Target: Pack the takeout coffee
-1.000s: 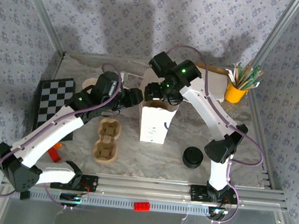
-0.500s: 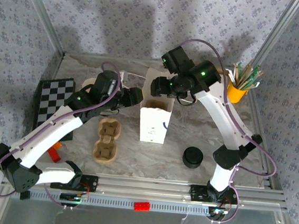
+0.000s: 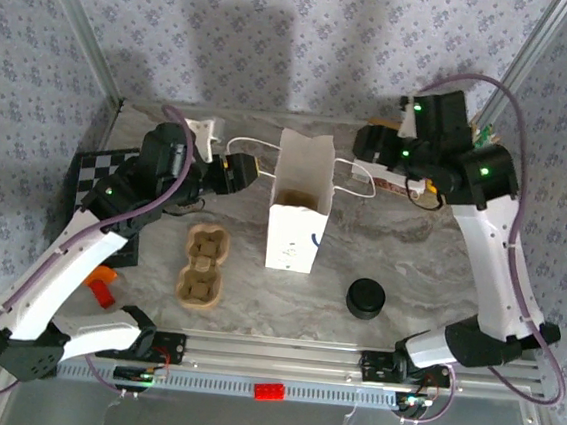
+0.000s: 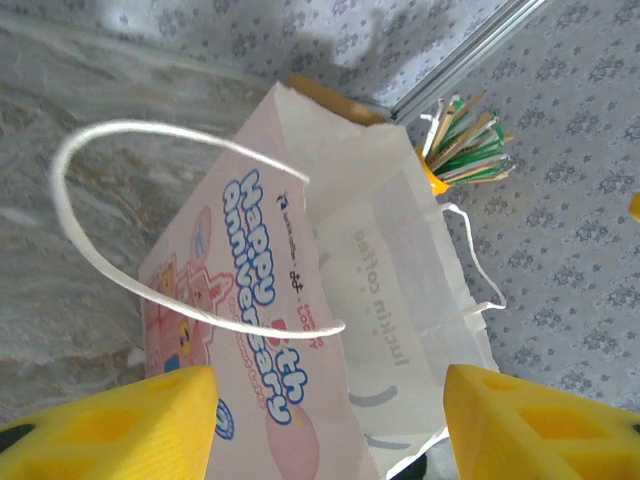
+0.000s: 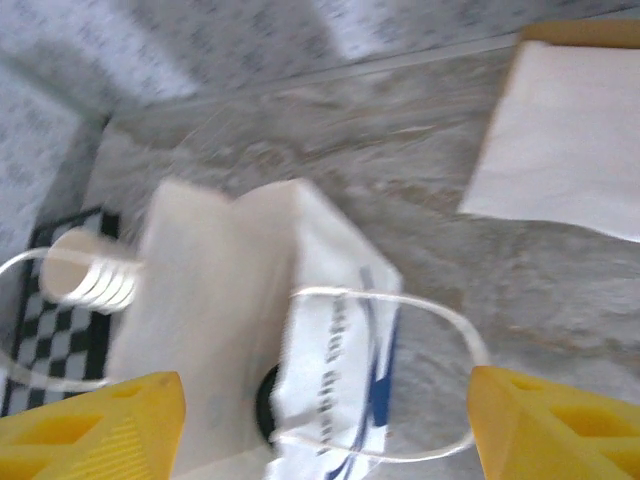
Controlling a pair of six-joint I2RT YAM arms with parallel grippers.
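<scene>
Black round lid point(image 3: 365, 299) lies on marbled table point(image 3: 416, 247).

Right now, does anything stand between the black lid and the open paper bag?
Nothing visible does. The black lid sits on bare table right of the white paper bag, whose mouth stands open upward.

L hand point(image 3: 245, 169), R hand point(image 3: 368, 146) off bag point(image 3: 294, 232)

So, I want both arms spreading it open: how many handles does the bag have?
2. One handle loops off the bag's left edge, the other off its right edge; none seems hidden.
</scene>
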